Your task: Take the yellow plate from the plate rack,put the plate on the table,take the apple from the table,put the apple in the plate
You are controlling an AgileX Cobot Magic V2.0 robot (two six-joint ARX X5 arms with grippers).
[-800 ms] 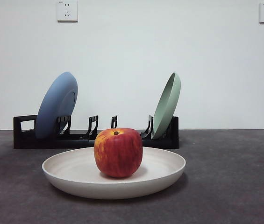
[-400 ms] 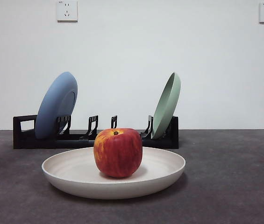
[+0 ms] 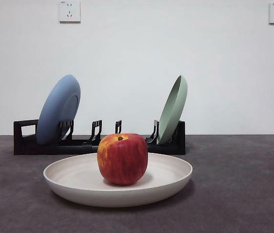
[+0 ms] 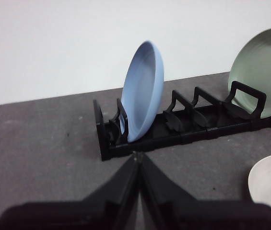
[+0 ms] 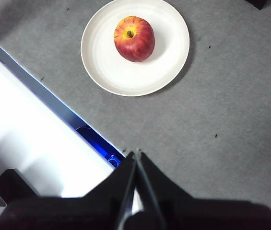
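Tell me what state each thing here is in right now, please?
apple: upright, resting in the yellow plate, stem up.
yellow plate: flat on the table, in front of the plate rack.
plate rack: on the table, middle slots vacant.
blue plate: standing tilted in the rack.
green plate: standing tilted in the rack.
left gripper: shut, holding nothing.
right gripper: shut, holding nothing, high above the table.

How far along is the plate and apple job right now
It looks finished. The yellow plate lies flat on the table, out of the plate rack, and the apple sits in it. Nothing is in hand: the left hand and right hand are shut, empty, away from both.
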